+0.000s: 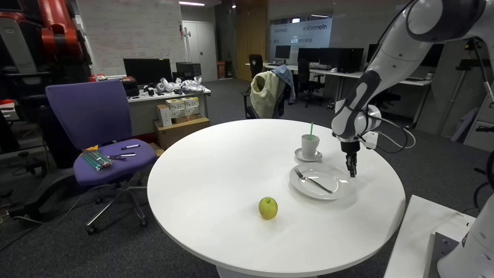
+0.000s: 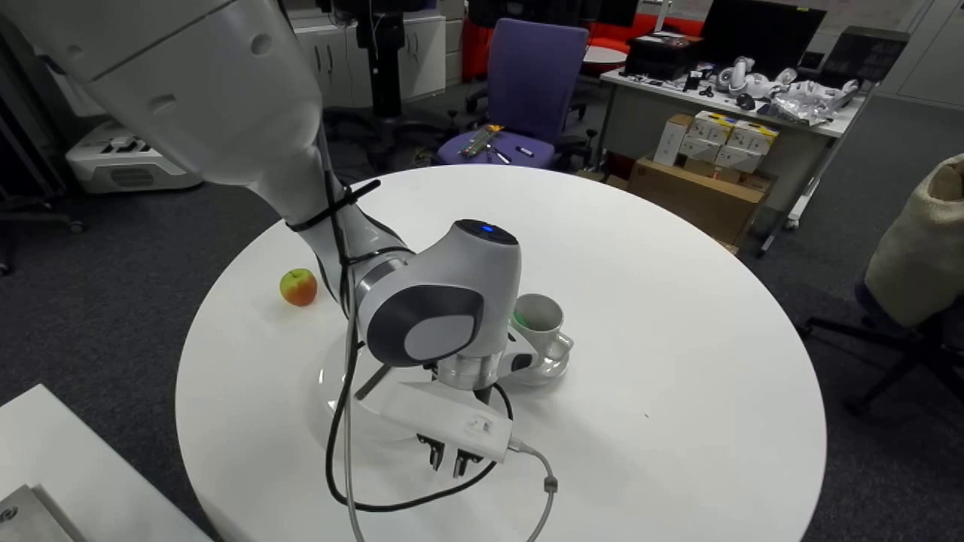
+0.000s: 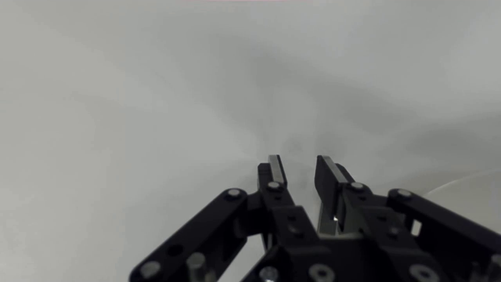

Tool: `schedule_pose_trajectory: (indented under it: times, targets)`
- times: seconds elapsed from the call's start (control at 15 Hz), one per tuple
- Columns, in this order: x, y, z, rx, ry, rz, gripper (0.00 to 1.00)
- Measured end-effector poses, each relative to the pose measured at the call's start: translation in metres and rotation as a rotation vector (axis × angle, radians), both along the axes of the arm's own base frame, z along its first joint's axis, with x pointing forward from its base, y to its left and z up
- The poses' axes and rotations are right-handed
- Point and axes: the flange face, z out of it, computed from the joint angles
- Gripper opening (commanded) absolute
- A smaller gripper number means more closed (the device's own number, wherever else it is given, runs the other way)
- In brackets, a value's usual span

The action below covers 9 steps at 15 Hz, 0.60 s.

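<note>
My gripper (image 1: 352, 176) points down beside the rim of a white plate (image 1: 330, 172), close above the table. In the wrist view the gripper (image 3: 298, 156) has a gap between its fingers, with no object seen there. A narrow grey strip (image 3: 328, 223) shows low behind the right-hand finger; what it is I cannot tell. On the plate lies a metal fork (image 1: 316, 184). Behind the plate a white cup (image 1: 310, 147) with a green stick (image 1: 311, 129) in it stands on a saucer (image 1: 308, 159). A yellow-green and red apple (image 2: 298, 287) sits apart. The arm hides much of the plate in an exterior view.
Everything stands on a round white table (image 1: 216, 173). A loose cable (image 2: 422, 498) loops beside the gripper. By the arm's base is a white side table (image 1: 417, 227). Around the table are a purple chair (image 1: 88, 112) with pencils on it and a chair with a jacket (image 1: 266, 92).
</note>
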Motion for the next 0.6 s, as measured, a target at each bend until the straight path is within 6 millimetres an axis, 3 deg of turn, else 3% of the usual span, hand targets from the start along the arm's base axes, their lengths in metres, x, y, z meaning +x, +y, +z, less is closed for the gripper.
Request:
schedule_pose_trajectory:
  times: [0.33, 0.6]
  targets:
    - [-0.0004, 0.0068, -0.003, -0.005, 0.014, 0.03, 0.32]
    - [-0.001, 0.0111, -0.0051, 0.0, 0.02, 0.039, 0.41]
